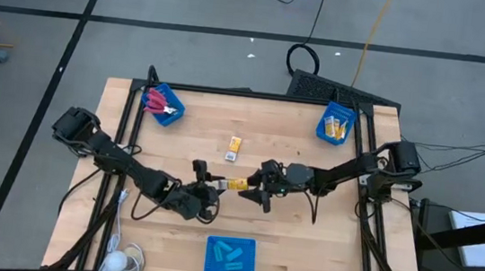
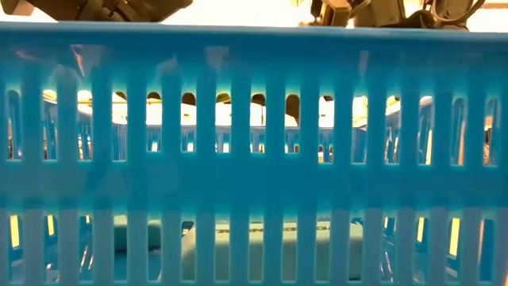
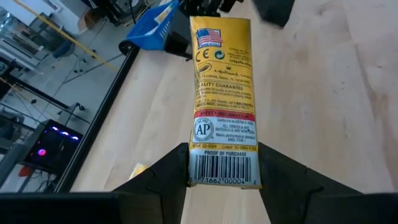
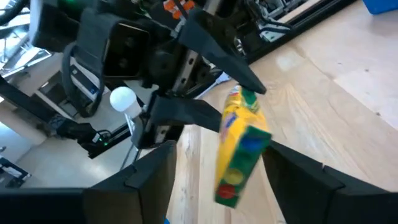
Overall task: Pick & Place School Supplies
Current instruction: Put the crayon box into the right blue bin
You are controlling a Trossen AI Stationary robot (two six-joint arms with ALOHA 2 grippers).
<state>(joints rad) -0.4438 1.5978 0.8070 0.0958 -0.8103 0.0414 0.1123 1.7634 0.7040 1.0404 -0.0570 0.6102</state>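
High view: both arms meet mid-table; the left gripper (image 1: 216, 185) holds one end of a yellow crayon pack (image 1: 235, 184), the right gripper (image 1: 260, 184) sits at its 3 o'clock end. Left wrist view: fingers (image 3: 166, 171) pinch only the barcode end of the pack (image 3: 224, 93); it could swing or slip. Right wrist view: right fingers (image 4: 155, 174) stand spread either side of the pack (image 4: 241, 146), gripping nothing; closing off-centre might knock it loose.

The wooden table (image 1: 286, 239) carries three blue bins (image 1: 230, 255) and a loose yellow pack (image 1: 233, 147).
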